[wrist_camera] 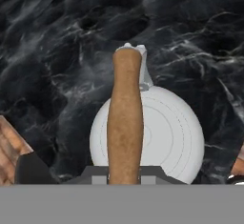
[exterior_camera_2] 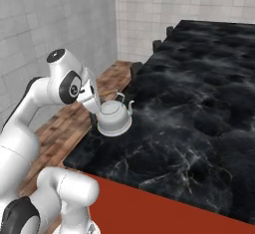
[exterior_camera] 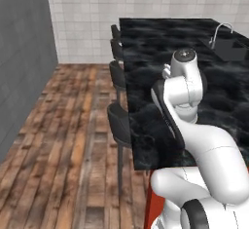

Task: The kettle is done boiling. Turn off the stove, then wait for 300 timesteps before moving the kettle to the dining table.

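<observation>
Black veined marble lies under the kettle [exterior_camera_2: 114,118] now, so you are at the setting-down step: the pot is over the near left corner of the dining table [exterior_camera_2: 199,103], close to the edge where the dark chairs [exterior_camera: 118,121] stand along the side. From the right base view I cannot tell whether its bottom is touching the table or is just above it, so judge that before you let go. The claw [exterior_camera_2: 93,100] sits at the arched orange-brown handle [wrist_camera: 125,123], which runs straight up the middle of the hand view with the round lid below it; the pads themselves are hidden, so I cannot tell for sure that they are clamped on it, though the kettle hanging level suggests they are. Come down slowly and straight, keep the spout [exterior_camera_2: 130,105] pointing across the table, and favour a spot further in from the edge. Release only once the base is flat, then lift straight up clear of the handle.
</observation>
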